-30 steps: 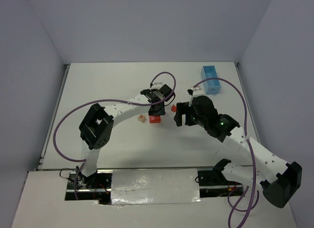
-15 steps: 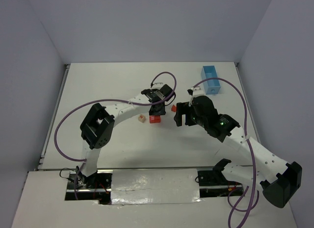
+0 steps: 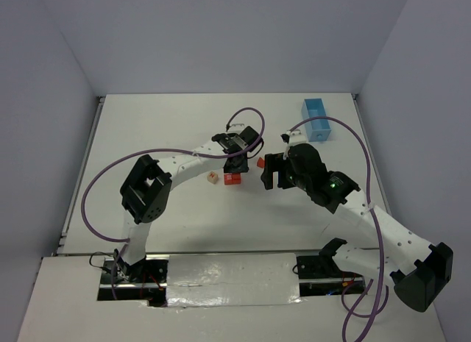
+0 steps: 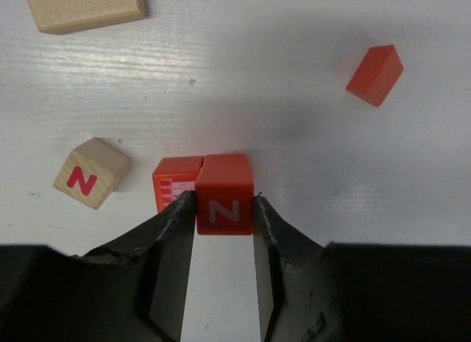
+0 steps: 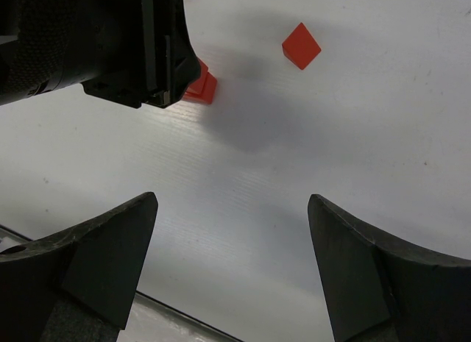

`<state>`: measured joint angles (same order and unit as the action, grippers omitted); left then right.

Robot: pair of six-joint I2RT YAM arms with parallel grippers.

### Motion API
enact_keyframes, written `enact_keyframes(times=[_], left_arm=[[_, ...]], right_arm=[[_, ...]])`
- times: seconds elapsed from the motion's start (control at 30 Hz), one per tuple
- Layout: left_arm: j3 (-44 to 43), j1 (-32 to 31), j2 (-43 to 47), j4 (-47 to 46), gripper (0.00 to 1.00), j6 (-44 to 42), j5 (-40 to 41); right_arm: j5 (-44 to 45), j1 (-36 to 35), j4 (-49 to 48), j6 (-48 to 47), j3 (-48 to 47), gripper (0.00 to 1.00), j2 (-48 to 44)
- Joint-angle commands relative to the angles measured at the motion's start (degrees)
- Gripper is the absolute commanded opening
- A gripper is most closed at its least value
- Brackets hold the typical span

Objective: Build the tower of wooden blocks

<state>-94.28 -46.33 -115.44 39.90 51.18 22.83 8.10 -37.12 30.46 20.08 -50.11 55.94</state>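
The red wooden cube marked N (image 4: 224, 182) is near the middle of the white desk (image 4: 331, 158), touching a second red wooden block (image 4: 175, 184). My left gripper (image 4: 223, 204) holds it between narrow jaws. I judge this is the set-down step. Next I must open the jaws and let go of it. The right gripper (image 5: 232, 261) hangs wide and empty.

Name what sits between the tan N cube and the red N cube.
Another red block, right beside the red N cube, shown in the left wrist view.
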Motion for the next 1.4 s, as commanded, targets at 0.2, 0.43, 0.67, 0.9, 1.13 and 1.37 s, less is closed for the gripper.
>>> enact_keyframes(times=[0.2, 0.43, 0.67, 0.9, 1.13, 1.37], left_arm=[[-2.2, -0.3, -1.0, 0.7, 0.31, -0.4, 0.6], [-1.9, -0.4, -1.0, 0.2, 0.43, -0.1, 0.0], [-2.2, -0.3, -1.3, 0.0, 0.46, -0.2, -0.1], [-2.0, -0.3, -1.4, 0.1, 0.51, -0.2, 0.1], [-2.3, -0.3, -1.7, 0.2, 0.54, -0.3, 0.2], [-1.8, -0.3, -0.1, -0.2, 0.57, -0.4, 0.6]], right_arm=[[-0.2, 0.0, -2.2, 0.1, 0.6, 0.9, -1.4], [-0.4, 0.0, -2.3, 0.0, 0.7, 0.9, -1.2], [-0.5, 0.1, -2.4, 0.1, 0.7, 0.9, -1.2], [-0.8, -0.1, -2.6, 0.0, 0.8, 0.9, -1.4], [-0.9, -0.1, -2.6, 0.0, 0.9, 0.9, -1.4], [-0.9, -0.1, -2.8, 0.0, 0.9, 0.9, -1.1]])
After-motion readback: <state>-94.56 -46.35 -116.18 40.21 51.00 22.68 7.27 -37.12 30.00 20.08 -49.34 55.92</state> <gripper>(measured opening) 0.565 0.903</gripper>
